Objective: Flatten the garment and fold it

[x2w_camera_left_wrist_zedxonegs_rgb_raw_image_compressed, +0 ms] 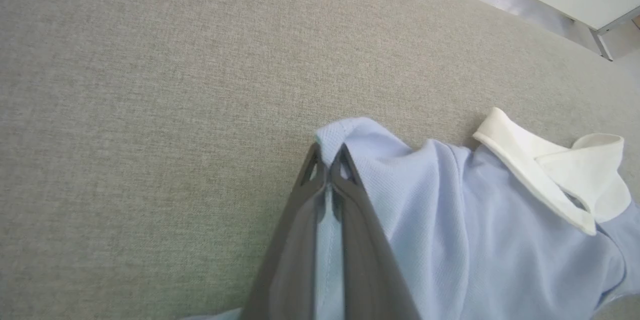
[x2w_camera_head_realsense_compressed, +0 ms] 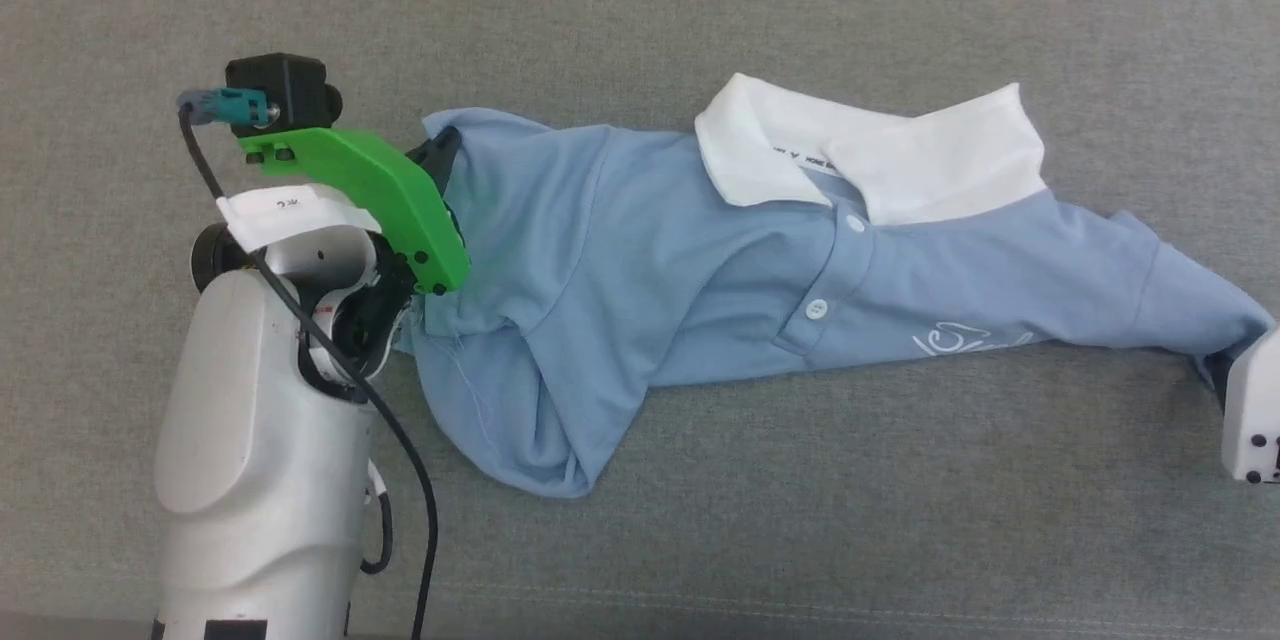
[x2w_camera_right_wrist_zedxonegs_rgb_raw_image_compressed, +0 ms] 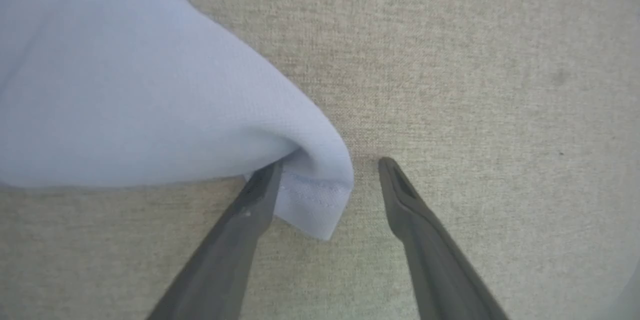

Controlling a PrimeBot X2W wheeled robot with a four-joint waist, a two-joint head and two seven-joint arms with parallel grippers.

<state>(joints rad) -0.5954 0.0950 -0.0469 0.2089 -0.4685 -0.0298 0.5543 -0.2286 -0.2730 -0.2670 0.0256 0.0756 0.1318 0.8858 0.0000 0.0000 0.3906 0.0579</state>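
A grey woven surface (x2w_camera_head_realsense_compressed: 640, 0) spreads under and all around both grippers. On it lies the garment (x2w_camera_head_realsense_compressed: 650, 260), a light blue polo shirt, bunched and creased rather than flat. It stretches from the left gripper (x2w_camera_left_wrist_zedxonegs_rgb_raw_image_compressed: 327, 155) across to the right gripper (x2w_camera_right_wrist_zedxonegs_rgb_raw_image_compressed: 330, 167), with a rumpled fold hanging toward the robot just beside the left one.

The pale left forearm (x2w_camera_head_realsense_compressed: 250, 440) rises at the shirt's left end. It carries a green bracket (x2w_camera_head_realsense_compressed: 390, 200) topped by a small black camera (x2w_camera_head_realsense_compressed: 285, 90), and a black cable (x2w_camera_head_realsense_compressed: 400, 440) trails down along it.

The white collar (x2w_camera_head_realsense_compressed: 880, 160) lies spread open on the far side of the shirt, between the two grippers and nearer the right one.

The left gripper's two dark fingers (x2w_camera_left_wrist_zedxonegs_rgb_raw_image_compressed: 360, 220) are pressed together on an edge of the blue cloth. A thin strip of fabric shows between them and a small fold pokes out past the tips.

The right gripper's fingers (x2w_camera_right_wrist_zedxonegs_rgb_raw_image_compressed: 235, 240) stand wide apart. A stitched sleeve hem (x2w_camera_right_wrist_zedxonegs_rgb_raw_image_compressed: 315, 200) lies in the gap, against the finger on that view's left and clear of the other.

A white script logo (x2w_camera_head_realsense_compressed: 960, 340) sits on the chest toward the right gripper. Two white buttons (x2w_camera_head_realsense_compressed: 817, 309) run down the placket below the collar.
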